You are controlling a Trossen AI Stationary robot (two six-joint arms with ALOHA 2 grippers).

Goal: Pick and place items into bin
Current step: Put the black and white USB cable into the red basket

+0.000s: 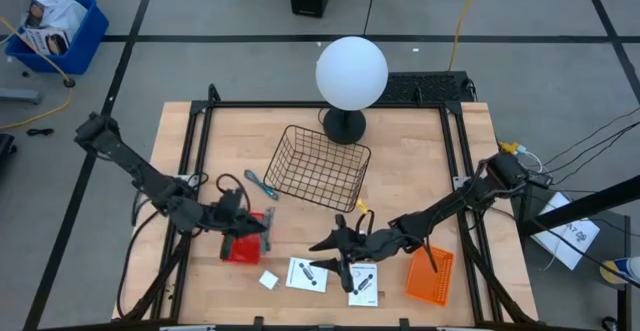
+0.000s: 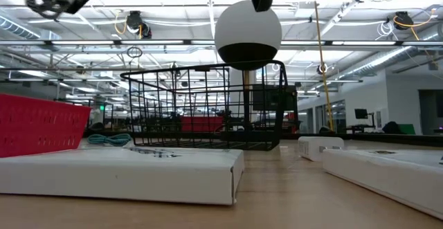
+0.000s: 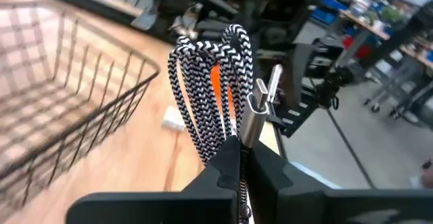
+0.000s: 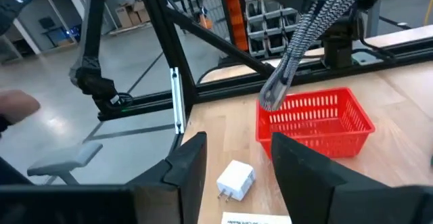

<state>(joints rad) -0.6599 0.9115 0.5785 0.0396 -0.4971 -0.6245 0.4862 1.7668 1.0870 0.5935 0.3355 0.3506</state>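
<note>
My left gripper (image 1: 262,223) hovers over a red bin (image 1: 240,247) at the table's near left and is shut on a black-and-white braided cable (image 3: 210,82) with a silver plug (image 3: 260,99). My right gripper (image 4: 233,160) stands open near the table's front middle, nothing between its fingers. Below and beyond it a white charger block (image 4: 235,180) lies on the table. Two white cards (image 1: 305,273) (image 1: 363,283) and a small white block (image 1: 268,280) lie flat near the front edge. A teal cable (image 1: 260,183) lies beside the wire basket (image 1: 320,166). My left gripper pinches the folded cable bundle between its two fingers at the bundle's lower part (image 3: 230,135), several strands together. The loops and the silver plug stick out past the fingertips. In the right wrist view the cable (image 4: 304,41) slants down toward the red bin (image 4: 314,122), clear of the table.
A white globe lamp (image 1: 352,71) stands behind the wire basket at the far middle. An orange bin (image 1: 430,276) sits at the near right. A black frame (image 1: 200,151) runs round the table's edges. Bare wood lies right of the basket.
</note>
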